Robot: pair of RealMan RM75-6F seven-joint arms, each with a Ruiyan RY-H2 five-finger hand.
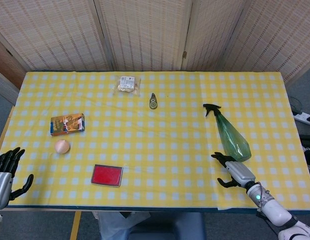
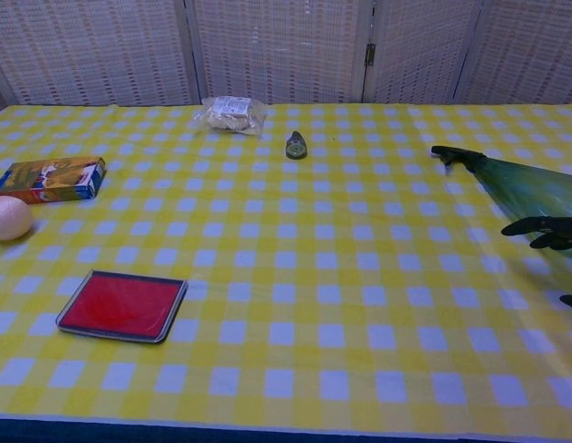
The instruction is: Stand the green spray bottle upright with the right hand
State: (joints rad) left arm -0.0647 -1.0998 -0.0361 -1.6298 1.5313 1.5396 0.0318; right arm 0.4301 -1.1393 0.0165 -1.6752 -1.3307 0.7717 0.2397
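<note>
Translucent green plastic spray bottle (image 1: 231,138) w/ black trigger head lies on its side at right-centre of the head view, nozzle toward the upper part of frame, fat base toward the lower edge. Right robot hand (image 1: 234,172) sits right at the base end, fingers spread, thumb apart; looks like it's touching or just short of the base, can't tell which, nothing gripped yet. In the chest view its dark fingertips (image 2: 537,227) show at the right edge, beside the bottle body (image 2: 530,189). Left robot hand (image 1: 6,173) is at lower left, over the bench corner, fingers apart, holding nothing.

Handling, my guess: thin plastic, light if near-empty, smooth and prob. a bit slippery; conical body will roll and squirm out of a loose grip. Best hold is round the wide lower body, not the narrow neck or trigger, then pivot it up onto its base.

Surface: bench w/ yellow-white checked cloth (image 1: 170,130), soft, may wrinkle under the base. Woven rattan screens (image 1: 145,32) close the back of the room.
</note>
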